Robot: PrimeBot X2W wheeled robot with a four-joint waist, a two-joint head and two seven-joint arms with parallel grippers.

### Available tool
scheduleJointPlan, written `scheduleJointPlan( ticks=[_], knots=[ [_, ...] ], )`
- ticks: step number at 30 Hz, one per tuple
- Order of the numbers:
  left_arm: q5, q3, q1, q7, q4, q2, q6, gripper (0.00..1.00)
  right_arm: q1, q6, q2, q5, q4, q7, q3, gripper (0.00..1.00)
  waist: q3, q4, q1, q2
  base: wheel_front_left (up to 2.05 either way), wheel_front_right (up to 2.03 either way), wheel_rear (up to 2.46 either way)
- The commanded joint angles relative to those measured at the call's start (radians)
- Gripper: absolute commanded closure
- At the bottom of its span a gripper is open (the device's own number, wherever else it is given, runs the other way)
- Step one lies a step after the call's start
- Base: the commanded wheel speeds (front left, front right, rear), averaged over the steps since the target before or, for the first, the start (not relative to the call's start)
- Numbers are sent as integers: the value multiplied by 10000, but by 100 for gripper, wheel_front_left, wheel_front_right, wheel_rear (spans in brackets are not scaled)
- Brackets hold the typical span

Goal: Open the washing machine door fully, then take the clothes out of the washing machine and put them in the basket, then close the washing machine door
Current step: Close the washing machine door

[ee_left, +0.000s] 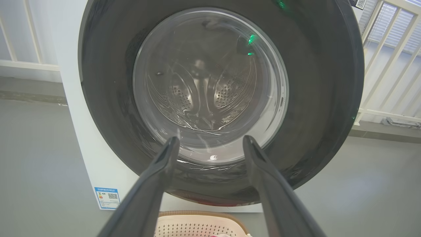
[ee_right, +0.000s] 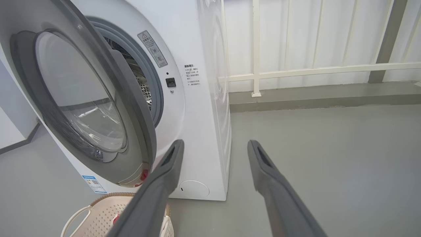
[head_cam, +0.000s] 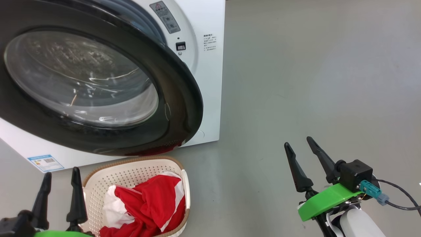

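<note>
Two are gaping empty: left pincer (head_cam: 61, 171), right pincer (head_cam: 298, 141).
Clothes (head_cam: 151, 200) are lying in the basket (head_cam: 131, 177) under the door (head_cam: 179, 98).

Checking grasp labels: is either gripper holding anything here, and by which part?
Nothing is held: the left gripper and right gripper are both open and empty.

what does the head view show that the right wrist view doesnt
Head view's own: the left gripper, open, at the lower left beside the basket, and the green mount and cable behind the right gripper. Right wrist view's own: the white railing behind the washing machine, and a strip of perforated drum past the door. Shared: the washing machine, its door ajar, the blue label, the basket on the floor below the door, and the right gripper's open fingers.
</note>
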Motion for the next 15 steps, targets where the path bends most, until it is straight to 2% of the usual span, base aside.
scheduleJointPlan(
  ticks=[1,6,15],
  knots=[
    [231,376,-51,-152,-214,103,153,0,-64,65,-3,-154,-290,-65,183,0,-37,-7,0,0,0,0,0],
    [558,406,246,-253,-239,-155,290,0,-31,65,0,-214,-381,-65,106,0,-81,35,0,0,0,0,0],
    [738,453,292,-276,-270,-343,288,0,12,65,5,-230,-441,-65,58,0,-118,142,0,0,0,0,0]
  ],
)
